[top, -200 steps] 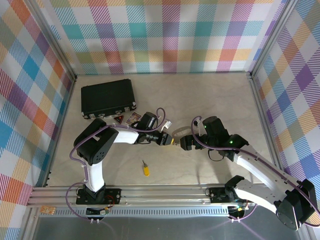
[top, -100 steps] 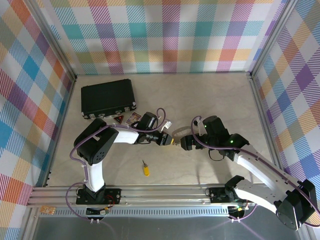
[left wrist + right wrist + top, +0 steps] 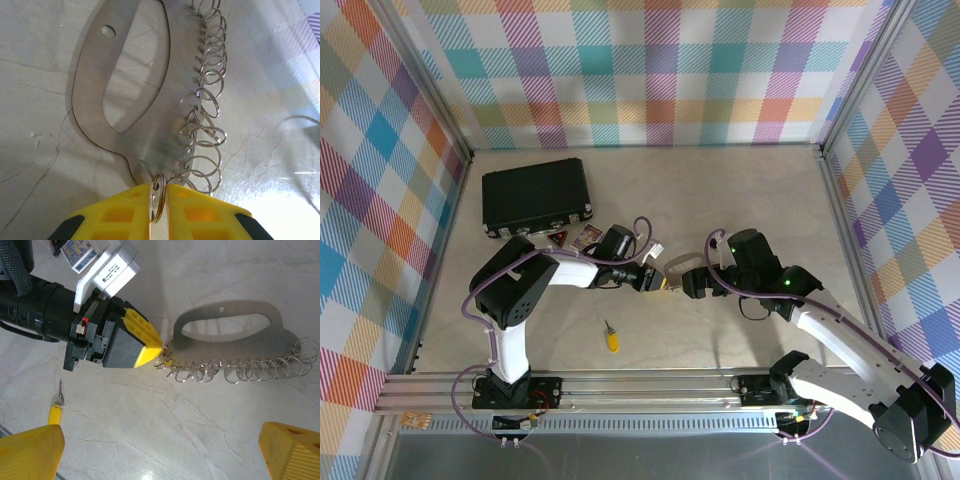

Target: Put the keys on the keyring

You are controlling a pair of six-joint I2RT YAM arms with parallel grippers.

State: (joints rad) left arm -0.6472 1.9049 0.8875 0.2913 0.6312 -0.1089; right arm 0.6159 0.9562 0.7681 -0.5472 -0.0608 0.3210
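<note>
The keyring (image 3: 150, 135) is a silver plate with an oblong handle hole and a row of split rings (image 3: 210, 75) along one side; it lies flat on the table (image 3: 750, 200). My left gripper (image 3: 159, 195) is shut on the end ring at the plate's corner, which stands upright between the yellow fingertips (image 3: 120, 210). From the right wrist, the keyring (image 3: 235, 347) lies ahead with the left gripper (image 3: 159, 351) at its left corner. My right gripper (image 3: 165, 450) hovers above, open and holding nothing. The yellow-headed key (image 3: 611, 341) lies alone near the front edge; key (image 3: 54, 412).
A black case (image 3: 537, 196) lies at the back left, with small cards (image 3: 578, 237) beside its near edge. Plaid walls close three sides. A metal rail (image 3: 640, 385) runs along the front, with both arm bases on it.
The left fingers have closed tighter on the end ring. The right gripper has shifted slightly up. The key has not moved.
</note>
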